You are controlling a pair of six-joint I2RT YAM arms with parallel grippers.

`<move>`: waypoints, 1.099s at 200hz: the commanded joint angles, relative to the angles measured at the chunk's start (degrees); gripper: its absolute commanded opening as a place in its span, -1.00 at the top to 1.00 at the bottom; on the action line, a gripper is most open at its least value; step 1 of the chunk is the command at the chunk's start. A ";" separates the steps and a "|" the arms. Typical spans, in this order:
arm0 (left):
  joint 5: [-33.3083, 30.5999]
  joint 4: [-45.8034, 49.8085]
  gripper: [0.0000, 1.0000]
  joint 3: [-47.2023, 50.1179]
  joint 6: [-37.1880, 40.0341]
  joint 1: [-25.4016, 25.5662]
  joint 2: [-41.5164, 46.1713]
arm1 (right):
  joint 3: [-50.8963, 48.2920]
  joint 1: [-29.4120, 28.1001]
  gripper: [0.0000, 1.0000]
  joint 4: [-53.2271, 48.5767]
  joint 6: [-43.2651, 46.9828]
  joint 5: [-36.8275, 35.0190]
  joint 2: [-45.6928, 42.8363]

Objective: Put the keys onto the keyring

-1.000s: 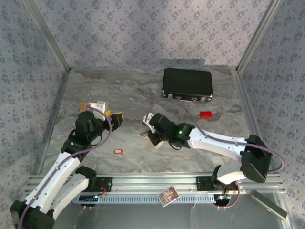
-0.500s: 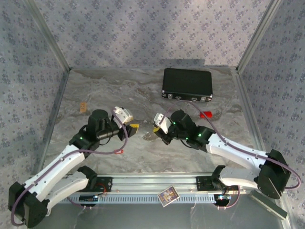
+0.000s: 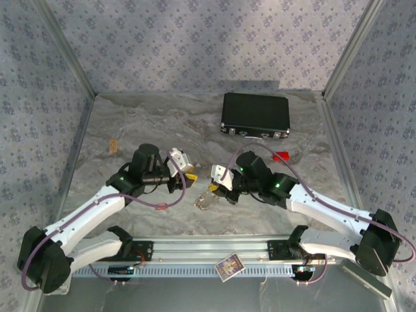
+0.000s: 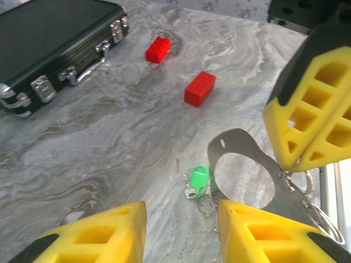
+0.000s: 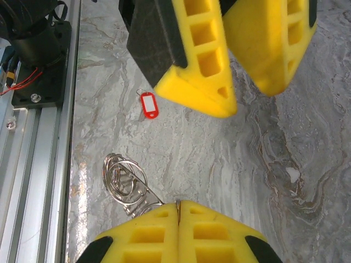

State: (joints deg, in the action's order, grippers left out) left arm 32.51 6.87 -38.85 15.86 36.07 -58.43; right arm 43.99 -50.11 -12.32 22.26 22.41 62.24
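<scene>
My right gripper (image 5: 178,215) is shut on the keyring (image 5: 125,181), a bunch of silvery wire loops on a flat metal clip that sticks out to its left. The top view has the keyring (image 3: 205,200) low over the table in front of the right gripper (image 3: 218,187). A green key (image 4: 198,179) lies on the table just beside the keyring's clip (image 4: 241,159). My left gripper (image 4: 181,222) hovers open to the left of it, nothing between its fingers. The red key (image 5: 148,104) lies apart, toward the near rail, under the left arm's cable (image 3: 161,206).
A black case (image 3: 255,114) sits at the back. Two red blocks (image 4: 158,49) (image 4: 199,87) lie near it. The aluminium rail (image 3: 208,247) runs along the near edge. The two grippers face each other closely at mid-table.
The left gripper swung right toward the centre and its jaws narrowed. The right gripper carried the keyring a little right and toward the near edge.
</scene>
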 commanded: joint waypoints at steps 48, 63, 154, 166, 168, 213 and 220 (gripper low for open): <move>4.15 -8.54 0.21 2.00 0.23 2.40 -4.49 | 2.45 0.10 1.00 -8.60 1.80 2.38 0.21; 3.56 -9.68 0.21 2.99 -0.03 3.24 -4.73 | 2.08 0.09 1.00 -8.45 1.40 2.87 -0.01; 3.70 -12.93 0.29 5.88 1.42 4.47 -4.04 | -1.01 0.66 1.00 -3.87 1.45 3.06 -2.46; 4.15 -13.02 0.31 6.05 2.25 4.74 -4.14 | -1.17 0.79 1.00 -3.60 1.68 3.41 -2.56; 4.27 -13.00 0.31 6.06 2.42 4.78 -4.19 | -1.18 0.80 1.00 -3.51 1.65 3.42 -2.56; 6.27 -13.10 0.33 6.59 5.69 6.70 -4.49 | -0.78 0.88 1.00 -2.64 1.16 3.01 -2.30; 6.25 -13.11 0.33 6.64 5.98 6.98 -4.62 | -0.81 0.81 1.00 -2.39 1.06 2.77 -2.30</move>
State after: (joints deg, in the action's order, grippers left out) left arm 35.86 -4.71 -32.80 18.94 42.00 -63.11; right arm 42.98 -49.56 -16.82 23.42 24.49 60.80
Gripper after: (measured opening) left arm 0.337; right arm 0.051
